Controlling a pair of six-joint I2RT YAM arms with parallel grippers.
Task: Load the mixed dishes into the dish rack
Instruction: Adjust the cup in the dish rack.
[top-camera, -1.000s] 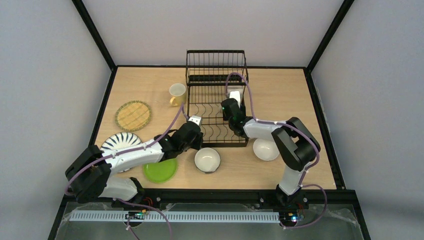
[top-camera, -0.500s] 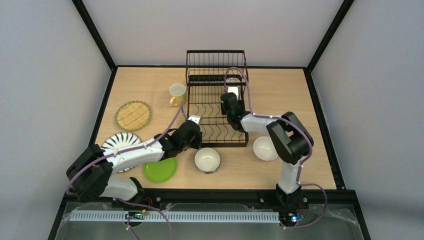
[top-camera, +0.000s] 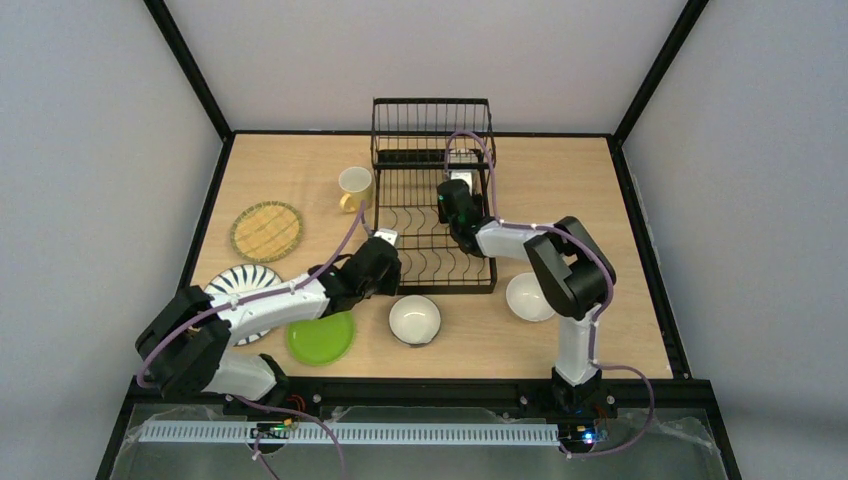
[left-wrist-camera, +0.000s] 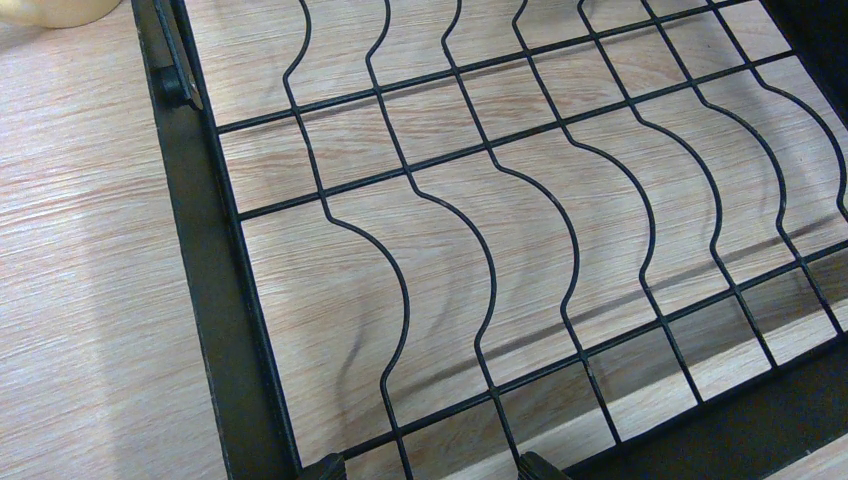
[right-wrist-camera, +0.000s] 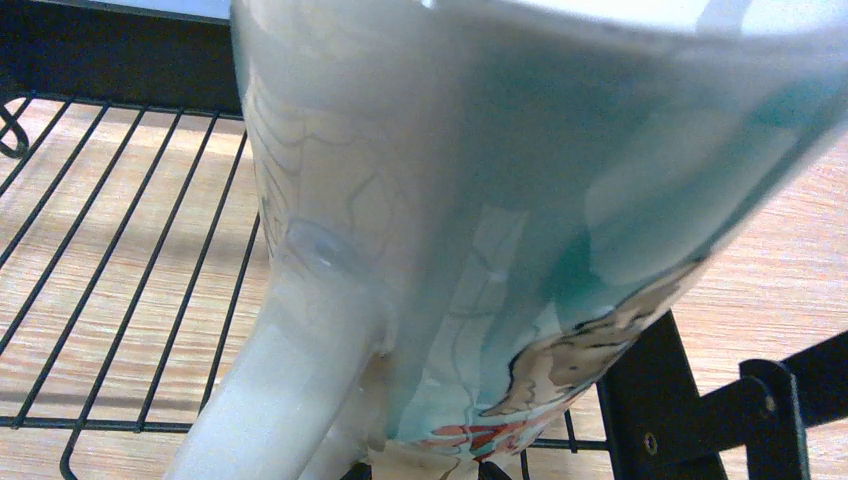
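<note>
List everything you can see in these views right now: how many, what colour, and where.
dish rack: one, black wire, centre
yellow mug: one, pale yellow, left of the rack
woven-look plate: one, tan, left side
striped plate: one, white and black, near left, partly hidden
green plate: one, lime, near edge
bowls: two, white inside, just in front of the rack
pale blue mug: one, pictured, held over the rack
left gripper: open, empty, over the rack's near-left corner
right gripper: closed on the pale blue mug
</note>
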